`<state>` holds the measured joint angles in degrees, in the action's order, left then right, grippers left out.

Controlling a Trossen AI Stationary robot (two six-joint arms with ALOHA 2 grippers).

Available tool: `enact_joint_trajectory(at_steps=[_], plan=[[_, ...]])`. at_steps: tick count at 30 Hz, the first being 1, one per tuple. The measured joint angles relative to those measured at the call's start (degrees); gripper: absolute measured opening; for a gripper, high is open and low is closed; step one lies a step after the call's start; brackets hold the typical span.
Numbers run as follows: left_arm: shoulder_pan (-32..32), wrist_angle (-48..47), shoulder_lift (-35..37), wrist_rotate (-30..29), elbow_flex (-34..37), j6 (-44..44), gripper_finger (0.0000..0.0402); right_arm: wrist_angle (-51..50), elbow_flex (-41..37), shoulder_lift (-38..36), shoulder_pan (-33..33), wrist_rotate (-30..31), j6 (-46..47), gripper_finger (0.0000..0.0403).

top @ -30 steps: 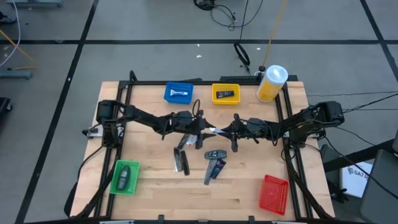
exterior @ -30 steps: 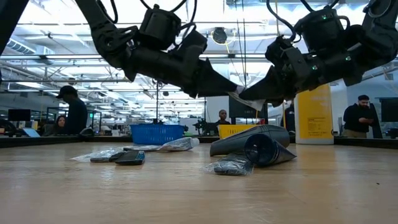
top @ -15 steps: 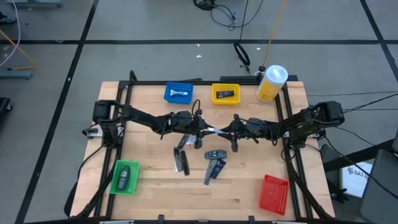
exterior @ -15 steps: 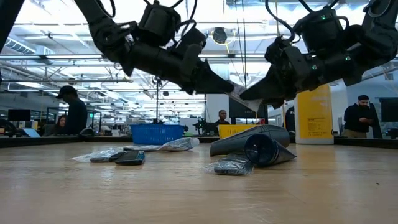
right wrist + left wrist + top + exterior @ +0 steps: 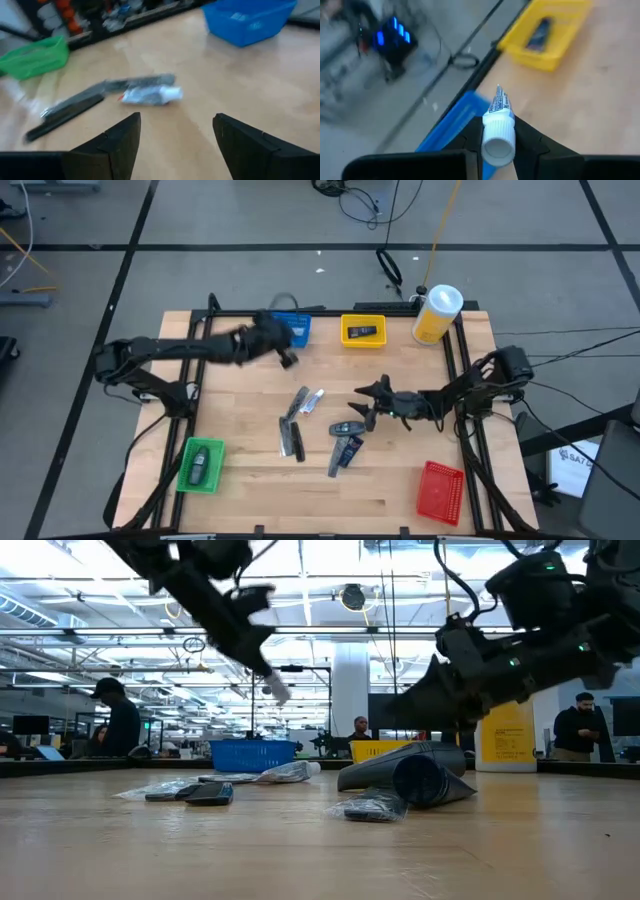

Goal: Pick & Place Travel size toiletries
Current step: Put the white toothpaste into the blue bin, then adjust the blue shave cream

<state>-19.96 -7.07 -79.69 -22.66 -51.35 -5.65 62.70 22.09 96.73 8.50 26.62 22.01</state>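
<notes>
Pale wood table (image 5: 400, 480) with a black frame carries four bins: blue bin (image 5: 296, 328) and yellow bin (image 5: 362, 331) at the far edge, green bin (image 5: 200, 464) and red bin (image 5: 438, 491) near the front corners. A big yellow bottle (image 5: 436, 314) stands at the far right corner.

Left gripper (image 5: 285, 357) hangs beside the blue bin, its fingers clamped narrowly on a white tube (image 5: 498, 131), cap toward the wrist camera and crimped end pointing away from the camera. Right gripper (image 5: 362, 402) is low over the middle of the table with its jaws spread wide and nothing between them.

Loose toiletries lie mid-table: a silver-white tube (image 5: 312, 400) touching a dark tube (image 5: 295, 405), a black sachet (image 5: 291, 440) nearer the front, and a dark bottle (image 5: 347, 428) just beside the right gripper with a blue-black tube (image 5: 345, 453) below it. One item lies in each of the yellow, blue and green bins.

People (image 5: 122, 722) stand in the room behind.
</notes>
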Motion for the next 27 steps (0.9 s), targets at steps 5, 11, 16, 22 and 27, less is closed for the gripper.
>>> enact_joint_trajectory(at_steps=[5,11,16,22,27], plan=[[-15.1,-1.4,-1.9,15.8,0.0,2.2,0.0058,8.4,0.0,6.2,1.1,1.7,-1.1,0.0234],[-24.1,-1.2,-5.4,30.0,0.0,6.3,0.0067,10.5,0.0,7.8,1.0,1.7,-0.6,0.0227],[-24.5,0.5,-9.6,34.5,0.1,7.7,0.0097,10.9,0.0,7.8,1.0,1.7,-0.7,0.0226],[-22.7,3.1,-13.5,34.3,0.1,7.8,0.0127,10.8,0.0,7.8,1.0,1.7,-0.7,0.0226],[-23.1,3.8,-11.9,33.2,0.1,5.7,0.0180,10.8,0.0,7.8,1.0,1.6,-1.2,0.0226]])
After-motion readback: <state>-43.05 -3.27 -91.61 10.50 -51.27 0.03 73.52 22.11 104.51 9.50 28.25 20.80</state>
